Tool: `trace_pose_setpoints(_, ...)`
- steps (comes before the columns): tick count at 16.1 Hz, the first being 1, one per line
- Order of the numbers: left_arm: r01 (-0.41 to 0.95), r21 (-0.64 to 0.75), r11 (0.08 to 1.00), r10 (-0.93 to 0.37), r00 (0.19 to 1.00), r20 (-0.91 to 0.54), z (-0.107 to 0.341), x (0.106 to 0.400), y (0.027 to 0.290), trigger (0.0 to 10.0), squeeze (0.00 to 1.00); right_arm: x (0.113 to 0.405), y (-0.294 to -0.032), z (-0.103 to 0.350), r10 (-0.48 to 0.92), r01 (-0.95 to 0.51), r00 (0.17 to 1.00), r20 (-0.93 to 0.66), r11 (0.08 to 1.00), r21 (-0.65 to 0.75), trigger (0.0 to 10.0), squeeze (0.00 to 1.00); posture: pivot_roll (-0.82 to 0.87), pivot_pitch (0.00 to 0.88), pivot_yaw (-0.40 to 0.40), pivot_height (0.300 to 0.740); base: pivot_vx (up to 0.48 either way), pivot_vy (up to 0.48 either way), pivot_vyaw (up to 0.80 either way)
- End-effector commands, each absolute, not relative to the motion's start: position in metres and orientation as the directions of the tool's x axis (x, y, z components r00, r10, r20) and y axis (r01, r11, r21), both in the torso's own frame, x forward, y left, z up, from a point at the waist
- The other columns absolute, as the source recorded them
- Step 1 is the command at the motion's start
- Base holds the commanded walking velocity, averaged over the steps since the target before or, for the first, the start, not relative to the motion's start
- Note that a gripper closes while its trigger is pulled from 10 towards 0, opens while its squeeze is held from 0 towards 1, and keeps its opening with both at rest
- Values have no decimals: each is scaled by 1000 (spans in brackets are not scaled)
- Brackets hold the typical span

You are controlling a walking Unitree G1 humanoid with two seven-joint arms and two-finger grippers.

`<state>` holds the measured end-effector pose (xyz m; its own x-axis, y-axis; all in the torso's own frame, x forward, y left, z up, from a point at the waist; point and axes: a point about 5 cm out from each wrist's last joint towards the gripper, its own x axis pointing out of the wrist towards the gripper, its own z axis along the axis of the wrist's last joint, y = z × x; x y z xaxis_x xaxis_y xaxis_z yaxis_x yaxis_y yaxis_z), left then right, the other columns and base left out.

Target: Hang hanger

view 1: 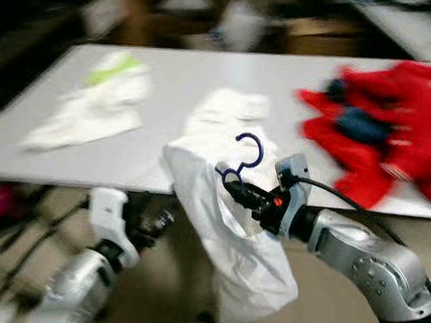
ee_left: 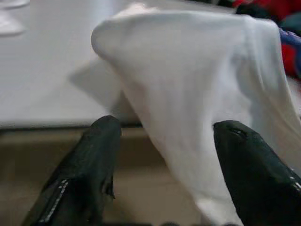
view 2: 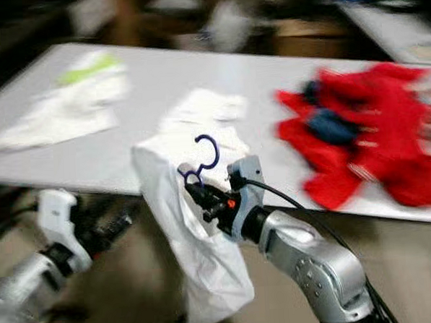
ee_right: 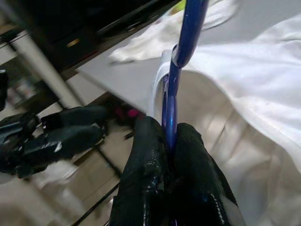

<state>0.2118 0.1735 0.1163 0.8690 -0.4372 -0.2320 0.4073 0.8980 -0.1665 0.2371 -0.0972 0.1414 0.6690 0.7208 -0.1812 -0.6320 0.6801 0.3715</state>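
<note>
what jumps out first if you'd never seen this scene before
The right gripper, in front of the table's near edge, is shut on a blue hanger with a white garment draped from it, hook up. Next is the heap of red clothes on the right of the grey table, with other white clothes on its left. The left gripper is open, below the table edge beside the hanging garment.

Long grey table [view 1: 161,85], beige floor [view 1: 164,280] beneath, dark blurred furniture [view 1: 21,41] behind
</note>
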Motion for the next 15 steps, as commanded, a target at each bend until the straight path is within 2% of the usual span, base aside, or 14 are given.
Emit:
trace_pose_setpoints(1,410,-137,902,-431,869,-243,115,209,170,10000,1000,232,-97,139,708,-633,678,-198,699,332,10000,0,-7,0,33,740,0,0,800)
trace_pose_setpoints(5,394,-92,915,-404,877,-260,107,207,165,10000,1000,230,-99,132,678,-611,703,-214,730,306,10000,0,-6,0,32,740,0,0,800)
trace_pose_setpoints(15,394,-70,916,-398,879,-264,104,211,159,10000,1000,226,-95,132,711,-654,673,-205,701,286,10000,0,-7,0,28,740,0,0,800)
